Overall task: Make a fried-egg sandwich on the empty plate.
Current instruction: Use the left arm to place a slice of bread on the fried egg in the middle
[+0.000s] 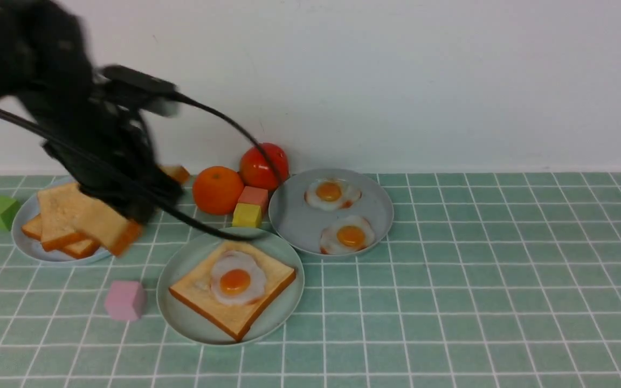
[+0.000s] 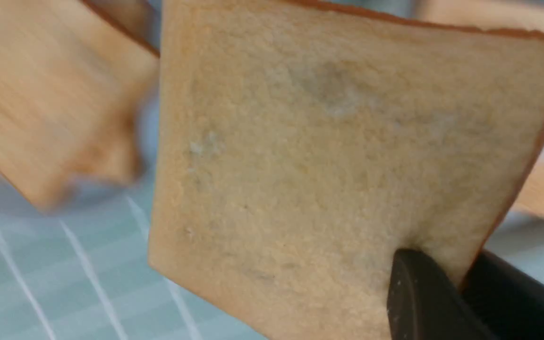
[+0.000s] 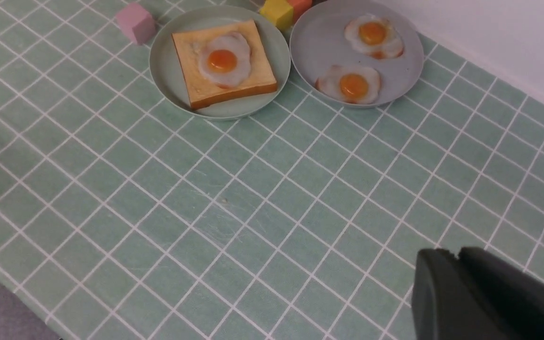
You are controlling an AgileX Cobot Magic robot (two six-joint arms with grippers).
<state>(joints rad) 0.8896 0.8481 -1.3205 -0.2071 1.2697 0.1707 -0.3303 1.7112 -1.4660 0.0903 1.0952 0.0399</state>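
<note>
Fingers of left gripper clamped on toast slice corner, slice jutting beyond tips; right gripper fingers together.

Environment: a robot test station dressed as a kitchen counter. Evidence: a black robot arm with trailing cables occupies the upper left of the front view. The bench shows a mint-green tile pattern across the lower frame. A bare white wall fills the upper frame. Glossy model food, such as the fried eggs and orange, and plain coloured blocks sit centre left.
</note>
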